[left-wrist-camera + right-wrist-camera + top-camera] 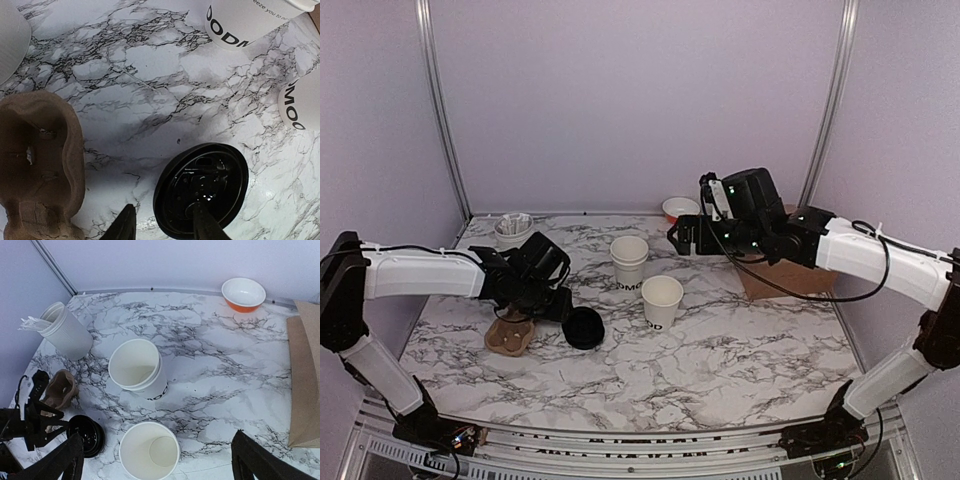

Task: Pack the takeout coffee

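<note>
No lidded cup shows. A single lidless white paper cup [662, 300] with black lettering stands mid-table, also in the right wrist view [150, 450] and the left wrist view [300, 105]. A loose black lid [584, 328] lies on the table to its left. My left gripper [558, 302] is open low over the lid [202, 190], one finger over the lid and the other outside its rim [162, 227]. My right gripper [682, 235] is open wide and empty, high above the cups [160, 465]. The lid also shows in the right wrist view [86, 435].
A stack of nested lidless white cups [629, 258] stands behind the single cup. A brown pulp cup carrier [510, 335] lies left of the lid. A brown paper bag [785, 280] is at right, an orange bowl [680, 208] at back, a white utensil tub [512, 230] back left.
</note>
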`<state>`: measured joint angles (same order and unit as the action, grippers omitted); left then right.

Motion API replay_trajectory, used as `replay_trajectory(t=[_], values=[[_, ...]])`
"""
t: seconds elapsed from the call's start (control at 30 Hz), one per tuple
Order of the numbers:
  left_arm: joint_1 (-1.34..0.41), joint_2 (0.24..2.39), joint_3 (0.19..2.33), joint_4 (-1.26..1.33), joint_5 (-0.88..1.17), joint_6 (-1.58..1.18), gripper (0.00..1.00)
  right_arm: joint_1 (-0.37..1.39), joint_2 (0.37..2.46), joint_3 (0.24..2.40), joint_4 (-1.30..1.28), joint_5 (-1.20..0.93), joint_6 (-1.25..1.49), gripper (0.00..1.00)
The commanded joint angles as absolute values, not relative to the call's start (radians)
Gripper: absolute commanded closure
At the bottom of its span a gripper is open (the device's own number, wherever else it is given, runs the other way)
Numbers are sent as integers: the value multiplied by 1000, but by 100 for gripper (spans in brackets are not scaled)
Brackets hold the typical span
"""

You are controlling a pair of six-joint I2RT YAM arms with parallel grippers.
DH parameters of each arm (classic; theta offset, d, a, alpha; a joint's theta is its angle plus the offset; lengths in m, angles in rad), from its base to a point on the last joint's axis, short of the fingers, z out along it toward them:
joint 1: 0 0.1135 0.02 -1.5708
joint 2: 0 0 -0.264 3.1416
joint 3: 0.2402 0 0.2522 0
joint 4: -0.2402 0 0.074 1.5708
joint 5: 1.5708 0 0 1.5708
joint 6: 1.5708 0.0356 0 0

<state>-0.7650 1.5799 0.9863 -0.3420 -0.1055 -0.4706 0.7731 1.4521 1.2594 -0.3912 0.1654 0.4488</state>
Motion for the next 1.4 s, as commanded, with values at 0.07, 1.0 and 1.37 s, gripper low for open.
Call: replay_trajectory(t=[0.07, 1.0, 1.37], values=[[-767, 1634, 1025, -380, -114, -448, 61, 769, 1357, 1198, -240, 235, 449, 0], [-787, 1703, 1048, -363, -137, -459, 76, 770, 1297, 1137, -174, 207, 430, 0], [-787, 1683, 1061, -372, -146, -447, 97, 770, 1292, 1137, -173, 205, 423, 0]])
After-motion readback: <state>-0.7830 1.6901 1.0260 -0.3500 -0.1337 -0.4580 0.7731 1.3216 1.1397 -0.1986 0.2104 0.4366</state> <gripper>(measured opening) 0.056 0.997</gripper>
